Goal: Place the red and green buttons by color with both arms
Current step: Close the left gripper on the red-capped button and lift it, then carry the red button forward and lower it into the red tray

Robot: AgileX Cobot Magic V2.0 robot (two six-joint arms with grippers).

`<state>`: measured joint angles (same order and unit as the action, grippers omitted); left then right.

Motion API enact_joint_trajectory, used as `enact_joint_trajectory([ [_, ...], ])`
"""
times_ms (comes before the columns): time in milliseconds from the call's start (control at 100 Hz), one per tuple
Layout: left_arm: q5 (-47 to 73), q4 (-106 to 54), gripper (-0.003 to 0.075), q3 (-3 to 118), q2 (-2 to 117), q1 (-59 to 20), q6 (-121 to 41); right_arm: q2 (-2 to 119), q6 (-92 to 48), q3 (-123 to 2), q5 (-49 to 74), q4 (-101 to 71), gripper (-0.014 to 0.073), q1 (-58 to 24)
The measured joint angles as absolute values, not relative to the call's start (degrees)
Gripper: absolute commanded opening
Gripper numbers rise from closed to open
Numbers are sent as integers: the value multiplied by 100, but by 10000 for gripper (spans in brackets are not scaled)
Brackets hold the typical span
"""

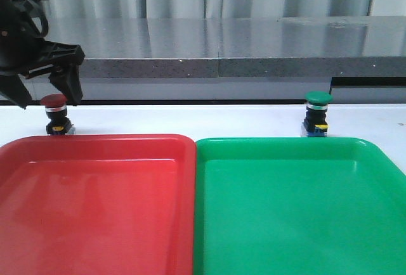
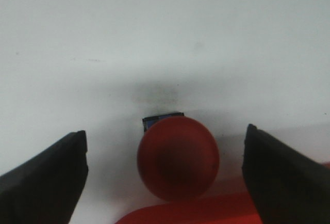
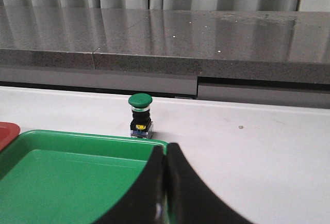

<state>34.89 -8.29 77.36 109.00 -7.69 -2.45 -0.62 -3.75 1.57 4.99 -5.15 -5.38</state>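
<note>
The red button [image 1: 54,114] stands upright on the white table just behind the red tray [image 1: 95,205]. My left gripper [image 1: 47,97] is open and hangs right above it, one finger on each side of the dark-red cap [image 2: 178,158], not touching. The green button [image 1: 317,114] stands upright behind the green tray [image 1: 298,211]; it also shows in the right wrist view [image 3: 141,116]. My right gripper [image 3: 166,149] is shut and empty, high over the green tray's near right part, well short of the green button. It is out of the front view.
The two trays lie side by side and fill the front of the table. A grey stone ledge [image 1: 241,47] runs along the back, with curtains behind it. A strip of bare white table [image 1: 190,120] lies between the two buttons.
</note>
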Motion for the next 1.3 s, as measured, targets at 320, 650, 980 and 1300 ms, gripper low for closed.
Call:
enact_joint_trajectory([
  [320,3329,-829,413,7747,11043,-769,-245,-62,-375,157,499,-515,-111,-538],
  [650,3237,-829,218,7747,11043,-769,-245,-62,-375,157,499,-515,-111,-538],
  [980,3451,-829,92,7747,10947,-769,-245,-62,-375,157,499,-515,-111,-538],
  [1300,3959,-905,92,7747,10012,-828,-245,-62,-375,157,499,-515,-111,-538],
])
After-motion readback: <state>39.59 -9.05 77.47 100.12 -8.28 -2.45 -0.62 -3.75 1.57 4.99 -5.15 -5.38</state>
